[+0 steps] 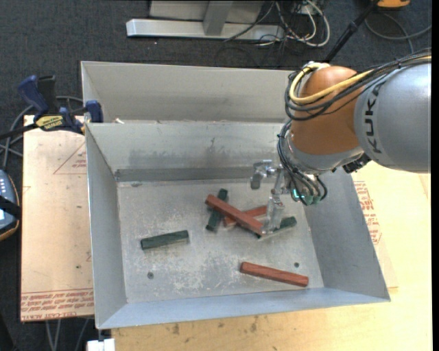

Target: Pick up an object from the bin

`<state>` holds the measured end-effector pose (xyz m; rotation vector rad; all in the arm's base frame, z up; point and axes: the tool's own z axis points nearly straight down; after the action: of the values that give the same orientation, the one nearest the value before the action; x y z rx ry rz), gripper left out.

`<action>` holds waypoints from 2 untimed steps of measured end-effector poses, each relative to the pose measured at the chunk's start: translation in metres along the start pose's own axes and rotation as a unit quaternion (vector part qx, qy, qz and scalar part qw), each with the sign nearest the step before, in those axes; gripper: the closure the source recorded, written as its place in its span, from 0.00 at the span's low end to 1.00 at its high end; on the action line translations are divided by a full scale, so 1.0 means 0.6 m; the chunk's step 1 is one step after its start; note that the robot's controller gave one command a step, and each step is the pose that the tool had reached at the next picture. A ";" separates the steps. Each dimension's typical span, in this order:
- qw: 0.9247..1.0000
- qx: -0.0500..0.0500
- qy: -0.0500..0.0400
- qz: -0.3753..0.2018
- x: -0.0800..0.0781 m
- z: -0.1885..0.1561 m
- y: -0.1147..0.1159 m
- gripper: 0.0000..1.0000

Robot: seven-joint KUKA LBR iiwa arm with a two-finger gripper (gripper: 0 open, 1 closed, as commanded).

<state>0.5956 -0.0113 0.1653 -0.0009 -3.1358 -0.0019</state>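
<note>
Crossed red bar [232, 212] just beside gripper [272, 227]

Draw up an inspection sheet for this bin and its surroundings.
Surface: grey metal bin, floor speckled with pale grit.
Job's things: small heap of crossed red-brown bars and a short dark green bar, mid-bin.
Clutter: long dark green bar lying alone at left; single red-brown bar near the front wall.
Grippers: two-finger gripper down at the heap's right end; grip cannot be told.
Cables: pale cables looped over the orange wrist cover; floor cables behind the bin.
Surroundings: dark carpet.
</note>
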 end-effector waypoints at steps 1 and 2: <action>0.998 0.000 -0.003 -0.056 -0.028 0.151 0.056 0.00; 0.998 0.000 -0.009 -0.055 -0.034 0.138 0.054 1.00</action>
<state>0.6156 0.0214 0.0826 0.1722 -3.1490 -0.0018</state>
